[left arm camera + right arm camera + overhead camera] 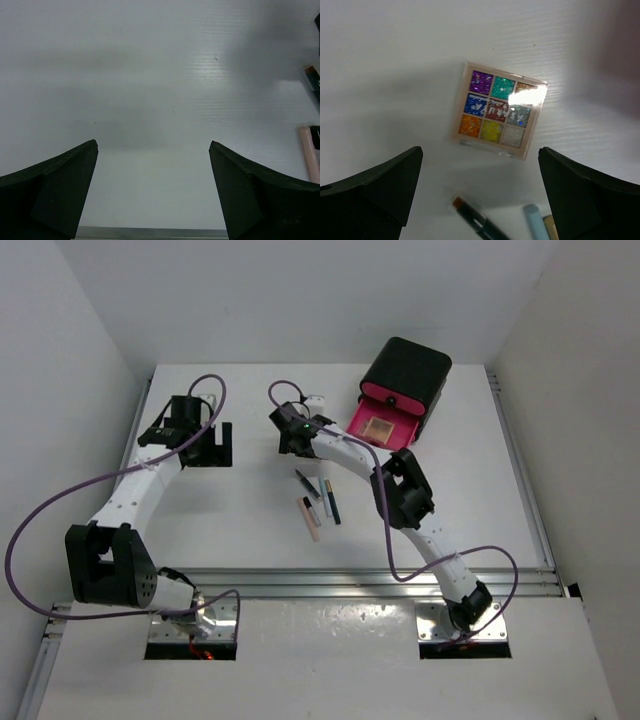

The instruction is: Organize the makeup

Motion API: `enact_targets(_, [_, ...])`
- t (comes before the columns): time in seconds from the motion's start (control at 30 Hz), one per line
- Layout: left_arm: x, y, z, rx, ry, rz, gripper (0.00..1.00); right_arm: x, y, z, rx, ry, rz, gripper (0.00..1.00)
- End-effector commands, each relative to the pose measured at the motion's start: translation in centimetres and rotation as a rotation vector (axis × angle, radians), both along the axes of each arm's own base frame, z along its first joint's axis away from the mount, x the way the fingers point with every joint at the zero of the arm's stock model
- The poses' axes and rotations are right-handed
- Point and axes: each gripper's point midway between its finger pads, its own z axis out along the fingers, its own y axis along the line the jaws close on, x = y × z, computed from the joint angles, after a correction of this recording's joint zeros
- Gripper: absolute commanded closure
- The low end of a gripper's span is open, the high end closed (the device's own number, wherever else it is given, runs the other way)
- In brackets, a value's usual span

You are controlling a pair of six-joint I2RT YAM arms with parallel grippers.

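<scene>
Two palettes (497, 111), four pencils (310, 518), one box (405, 375)

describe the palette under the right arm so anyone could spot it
Find the black box with its pink drawer at the table's far side; left of it the right arm's open jaws hang. Below them lies a square palette, its nine glittery squares unlike the slim sticks beside it.

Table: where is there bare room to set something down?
Bare table lies between the left arm and the pencils, and right of the right arm, in front of the black box. Crowded: around the right hand, over the palette and pencils.
</scene>
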Motion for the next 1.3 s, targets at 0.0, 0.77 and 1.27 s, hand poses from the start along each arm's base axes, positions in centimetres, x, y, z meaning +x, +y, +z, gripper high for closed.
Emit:
enact_targets(0.0, [0.7, -1.1, 1.7, -0.048, -0.073, -0.022, 0.00, 1.6, -1.5, 1.2, -0.034, -0.073, -0.091, 0.01])
enact_targets(0.77, [0.6, -1.6, 1.7, -0.023, -0.073, -0.057, 0.00, 0.1, -3.2, -6.1, 0.020, 0.109, -0.259, 0.15])
enact_targets(1.27, [0.6, -1.4, 1.7, -0.016, -0.073, -0.051, 0.00, 1.2, -0.2, -4.3, -0.063, -0.008, 0.049, 0.64])
